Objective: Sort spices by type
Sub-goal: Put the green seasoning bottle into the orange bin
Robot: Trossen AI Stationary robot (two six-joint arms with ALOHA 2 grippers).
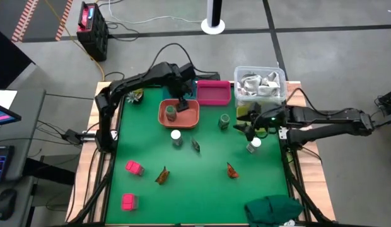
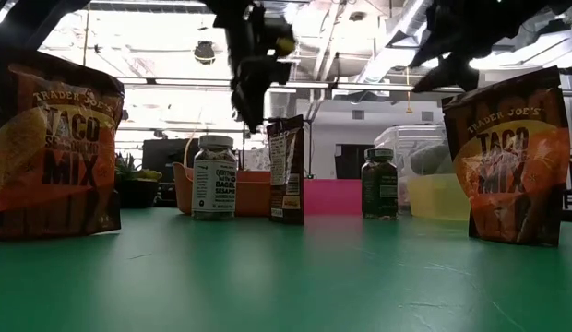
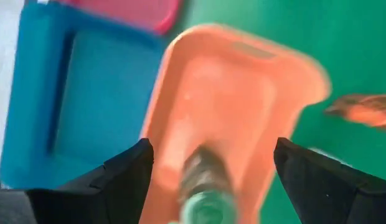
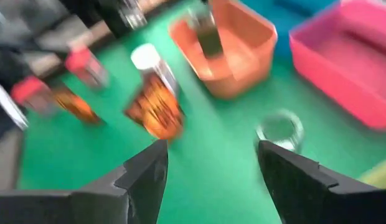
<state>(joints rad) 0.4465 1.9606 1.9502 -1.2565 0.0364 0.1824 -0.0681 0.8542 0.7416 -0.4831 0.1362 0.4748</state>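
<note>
While the left gripper (image 1: 181,101) hangs over the orange tray (image 1: 190,117) with its fingers (image 3: 121,177) spread wide and nothing between them, a dark green jar (image 1: 171,112) stands inside that tray directly below; the left wrist view shows the jar (image 3: 205,186) in the gap between the fingers, apart from both. Behind the orange tray lie a blue tray (image 3: 56,106) and a pink tray (image 1: 213,93), and a clear bin of crumpled silver-white wrappers (image 1: 258,83) sits to the right of the pink one. The right gripper (image 1: 251,129) hovers near the right edge of the green surface (image 1: 202,189), its fingers (image 4: 140,180) parted and empty, with a white-capped jar (image 1: 254,145) standing just in front of it on the surface. The second dark green jar (image 1: 224,121) stands on the surface between the orange tray and the right gripper. Another white-capped jar (image 1: 176,137) stands just in front of the orange tray, with a brown-orange sachet (image 1: 196,145) near it. Two more sachets stand farther forward, one toward the left (image 1: 162,176) and one toward the right (image 1: 231,170). Two pink-lidded spice containers sit at the front left, well apart from the trays. A small green plant sprig (image 1: 135,96) rests at the back left corner, and a dark green cloth (image 1: 274,209) lies at the front right.
</note>
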